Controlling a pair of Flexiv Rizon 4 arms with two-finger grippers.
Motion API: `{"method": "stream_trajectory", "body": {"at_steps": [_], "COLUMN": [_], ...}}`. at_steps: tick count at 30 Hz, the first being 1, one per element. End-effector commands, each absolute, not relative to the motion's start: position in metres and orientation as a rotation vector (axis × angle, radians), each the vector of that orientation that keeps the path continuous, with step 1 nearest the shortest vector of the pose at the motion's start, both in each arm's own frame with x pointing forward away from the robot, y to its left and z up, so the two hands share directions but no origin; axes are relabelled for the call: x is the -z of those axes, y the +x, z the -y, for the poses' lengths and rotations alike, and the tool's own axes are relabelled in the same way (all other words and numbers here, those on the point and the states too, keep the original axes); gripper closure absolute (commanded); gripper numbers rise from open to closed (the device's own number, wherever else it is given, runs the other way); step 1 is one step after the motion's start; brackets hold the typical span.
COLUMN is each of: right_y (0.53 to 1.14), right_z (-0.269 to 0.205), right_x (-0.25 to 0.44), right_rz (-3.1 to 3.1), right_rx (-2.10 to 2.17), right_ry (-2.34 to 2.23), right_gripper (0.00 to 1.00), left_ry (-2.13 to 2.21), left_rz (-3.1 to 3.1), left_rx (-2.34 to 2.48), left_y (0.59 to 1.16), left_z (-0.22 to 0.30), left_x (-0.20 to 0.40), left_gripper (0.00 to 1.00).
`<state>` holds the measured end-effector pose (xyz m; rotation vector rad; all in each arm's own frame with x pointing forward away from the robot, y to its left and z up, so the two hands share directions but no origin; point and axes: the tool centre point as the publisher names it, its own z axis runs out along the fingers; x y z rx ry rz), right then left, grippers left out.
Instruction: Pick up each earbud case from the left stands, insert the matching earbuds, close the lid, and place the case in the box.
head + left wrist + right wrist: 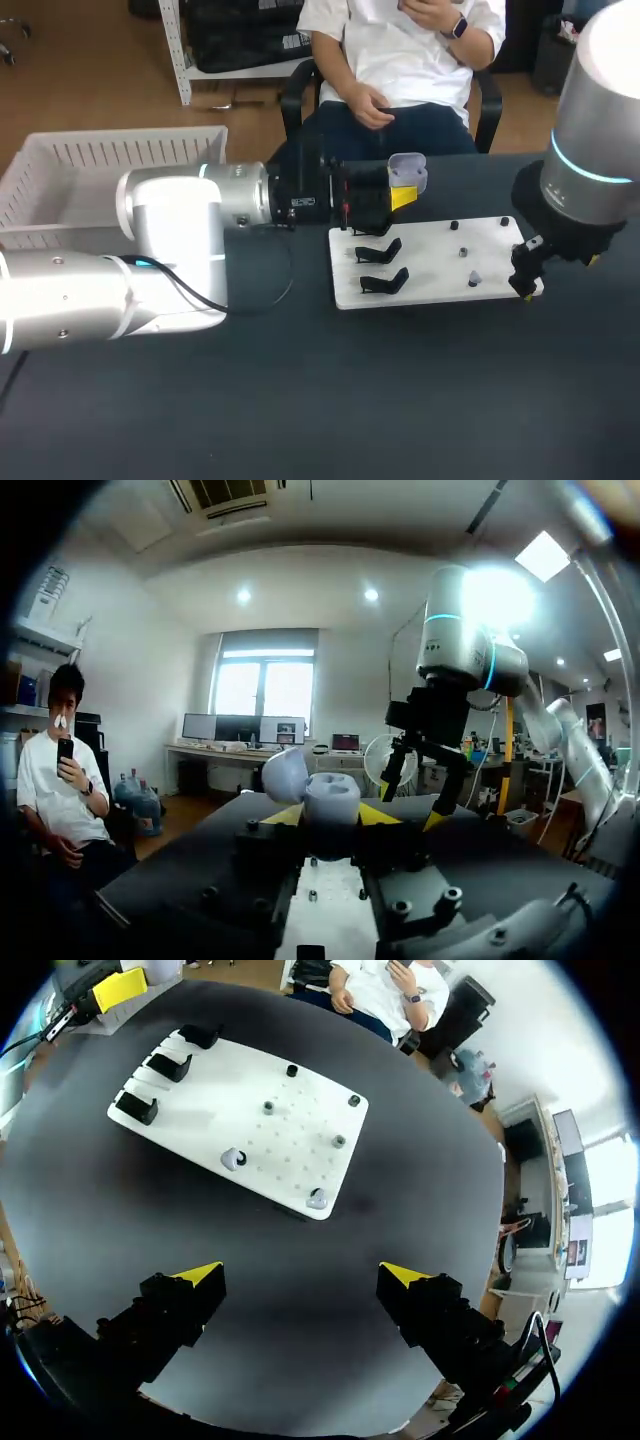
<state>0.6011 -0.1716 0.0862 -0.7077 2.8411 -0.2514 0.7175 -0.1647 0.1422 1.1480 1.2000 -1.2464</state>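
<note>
Where stands (pixel 380 251) top the white board (pixel 430 270), dark table (pixel 400 400) surrounds it.

No legible text, label, number or sign anywhere.

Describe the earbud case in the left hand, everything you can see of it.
The case is small, rounded and pale lavender-grey, smooth like plastic. Its lid is hinged open and leans to one side. It sits upright between the yellow tips of the left hand, which press it from both sides, held up near the far edge of the white board. Its inside shows two earbud hollows.
</note>
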Motion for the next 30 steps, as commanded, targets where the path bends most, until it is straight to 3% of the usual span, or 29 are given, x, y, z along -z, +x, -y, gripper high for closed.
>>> {"method": "stream_trajectory", "body": {"at_steps": [1, 22, 25, 26, 27, 30], "right_y": [0.610, 0.624, 0.630, 0.633, 0.635, 0.641], "right_z": [0.171, 0.176, 0.178, 0.178, 0.178, 0.178], "right_x": [-0.084, -0.036, -0.032, -0.031, -0.031, -0.031], "right_rz": [-2.907, -2.912, -2.897, -2.895, -2.895, -2.894], "right_rx": [0.280, 0.188, 0.200, 0.202, 0.207, 0.206], "right_ry": [-0.743, -0.757, -0.779, -0.793, -0.803, -0.824], "right_gripper": [0.00, 0.02, 0.06, 0.16, 0.21, 0.24], "left_ry": [1.142, 1.142, 1.142, 1.142, 1.142, 1.142], "left_rz": [-1.198, -1.198, -1.198, -1.198, -1.198, -1.198], "left_rx": [1.240, 1.240, 1.240, 1.240, 1.240, 1.240], "left_y": [0.716, 0.716, 0.716, 0.716, 0.716, 0.716], "left_z": [0.165, 0.165, 0.165, 0.165, 0.165, 0.165], "left_x": [-0.142, -0.142, -0.142, -0.142, -0.142, -0.142], "left_gripper": [1.00, 1.00, 1.00, 1.00, 1.00, 1.00]}}
